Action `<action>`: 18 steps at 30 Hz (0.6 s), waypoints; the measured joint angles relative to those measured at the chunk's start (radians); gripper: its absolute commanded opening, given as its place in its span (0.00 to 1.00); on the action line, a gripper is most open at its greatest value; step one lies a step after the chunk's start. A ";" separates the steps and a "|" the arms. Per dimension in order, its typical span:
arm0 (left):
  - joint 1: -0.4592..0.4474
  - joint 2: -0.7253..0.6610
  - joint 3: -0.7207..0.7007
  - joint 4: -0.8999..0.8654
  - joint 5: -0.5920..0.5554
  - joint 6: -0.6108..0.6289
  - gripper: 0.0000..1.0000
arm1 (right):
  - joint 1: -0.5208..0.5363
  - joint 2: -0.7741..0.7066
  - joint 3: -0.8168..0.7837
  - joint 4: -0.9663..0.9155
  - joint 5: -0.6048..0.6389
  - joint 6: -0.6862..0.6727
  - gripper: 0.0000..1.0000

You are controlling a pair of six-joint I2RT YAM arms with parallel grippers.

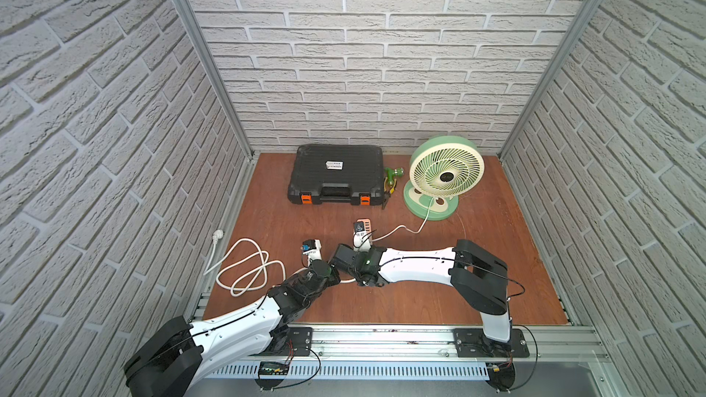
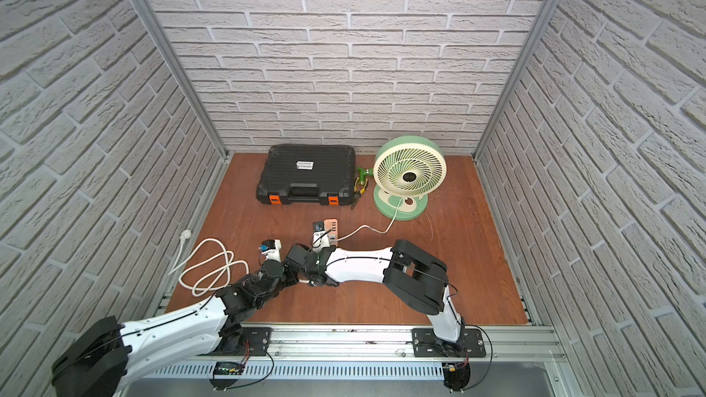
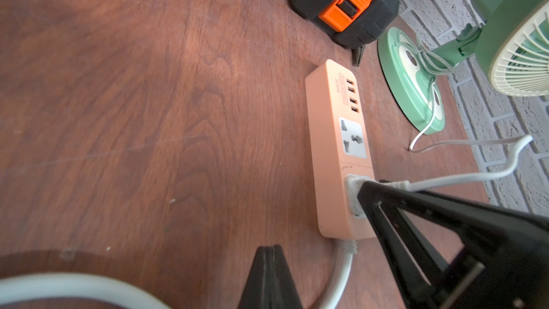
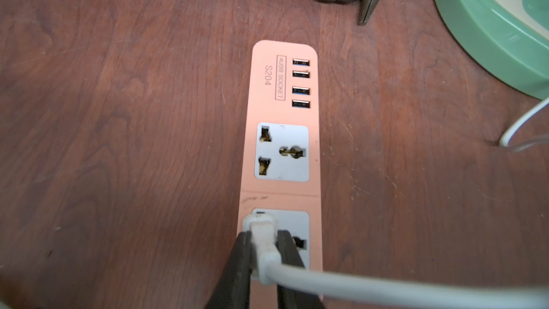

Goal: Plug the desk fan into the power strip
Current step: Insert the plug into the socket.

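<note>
The desk fan (image 1: 445, 175) stands upright at the far right of the wooden floor (image 1: 496, 261), and its thin white cord (image 1: 401, 229) trails near and left to the power strip (image 4: 282, 150), which lies mid-floor with its USB end pointing far. In both top views the right wrist covers all of the strip but that far end. The right gripper (image 4: 266, 245) is clamped on the small white plug (image 4: 263, 233), one finger on each side. The plug sits on the nearer socket, but its body hides the prongs, so how deep they go cannot be told; the farther socket is bare. The left gripper (image 3: 269, 260) is just left of the strip's near end, fingers pressed together on nothing and cut off by the frame edge. The thick white cable (image 1: 244, 265) leaves that end and loops at near left. The black toolcase (image 1: 336, 175) lies at the far side, with half-hidden pliers (image 1: 389, 185) between it and the fan
</note>
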 measured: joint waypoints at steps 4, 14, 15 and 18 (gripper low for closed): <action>0.000 0.005 0.000 0.014 0.000 0.000 0.00 | -0.002 0.018 0.010 0.008 0.034 0.001 0.03; 0.000 0.036 0.001 0.059 0.004 0.006 0.00 | -0.006 0.019 0.006 0.019 0.040 0.000 0.03; 0.000 0.037 0.001 0.061 0.005 0.006 0.00 | -0.007 0.019 0.006 0.019 0.039 0.000 0.03; 0.000 0.037 0.001 0.062 0.005 0.006 0.00 | -0.007 0.017 0.007 0.016 0.038 0.000 0.03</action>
